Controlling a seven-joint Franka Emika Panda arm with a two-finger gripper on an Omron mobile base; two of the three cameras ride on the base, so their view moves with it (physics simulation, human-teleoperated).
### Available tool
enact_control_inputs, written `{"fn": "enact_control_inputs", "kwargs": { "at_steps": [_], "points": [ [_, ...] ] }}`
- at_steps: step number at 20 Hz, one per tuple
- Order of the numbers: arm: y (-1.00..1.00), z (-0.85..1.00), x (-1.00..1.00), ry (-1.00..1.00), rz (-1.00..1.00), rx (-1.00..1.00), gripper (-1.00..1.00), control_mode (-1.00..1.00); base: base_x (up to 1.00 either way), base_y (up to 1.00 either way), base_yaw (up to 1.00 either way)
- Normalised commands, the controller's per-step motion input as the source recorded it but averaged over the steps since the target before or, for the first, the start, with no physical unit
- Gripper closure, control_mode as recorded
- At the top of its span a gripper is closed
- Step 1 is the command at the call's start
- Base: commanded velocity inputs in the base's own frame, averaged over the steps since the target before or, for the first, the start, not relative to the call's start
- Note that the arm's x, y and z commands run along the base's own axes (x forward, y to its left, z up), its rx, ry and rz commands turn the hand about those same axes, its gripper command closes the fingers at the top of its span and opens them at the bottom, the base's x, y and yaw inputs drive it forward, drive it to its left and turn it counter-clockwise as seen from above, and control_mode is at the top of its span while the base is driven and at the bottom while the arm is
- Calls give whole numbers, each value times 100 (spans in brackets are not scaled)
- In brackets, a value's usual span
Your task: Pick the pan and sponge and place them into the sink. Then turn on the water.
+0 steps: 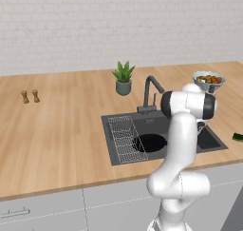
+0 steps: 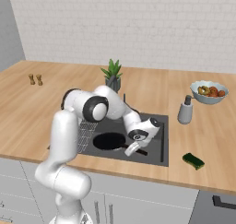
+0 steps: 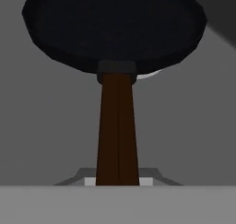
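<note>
The black pan [image 2: 109, 141] lies low inside the dark grey sink [image 2: 159, 144], and its brown handle [image 3: 117, 126] runs straight back to my hand. My gripper [image 2: 132, 149] is down in the basin, shut on the end of that handle. From the left base view the pan [image 1: 149, 142] is a dark round patch in the sink [image 1: 156, 123], partly behind my arm. The green sponge [image 2: 193, 161] lies flat on the counter to the right of the sink, also at the picture's edge [image 1: 238, 137]. The dark faucet [image 1: 151, 90] stands behind the basin. The water is out of view.
A wire rack [image 1: 124, 139] fills the sink's left side. Behind the sink stands a potted plant [image 1: 124, 78]. A fruit bowl [image 2: 209, 91] and a grey soap dispenser [image 2: 185, 110] sit to the right. Two small shakers [image 1: 30, 96] stand far left.
</note>
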Motion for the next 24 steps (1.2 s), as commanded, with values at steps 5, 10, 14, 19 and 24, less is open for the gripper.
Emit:
{"fn": "enact_control_inputs", "kwargs": {
  "at_steps": [5, 10, 14, 19, 24],
  "points": [
    [12, -34, 33, 0, -1, -7, 100, -100, 0, 0, 0],
    [1, -38, 28, 0, 0, -7, 100, -100, 0, 0, 0],
    [17, -7, 24, 0, -5, -5, -100, -100, 0, 0, 0],
    [0, 8, 5, -2, -7, 0, -100, -100, 0, 0, 0],
    [0, 28, 0, -5, -7, 0, -100, -100, 0, 0, 0]
  ]
}}
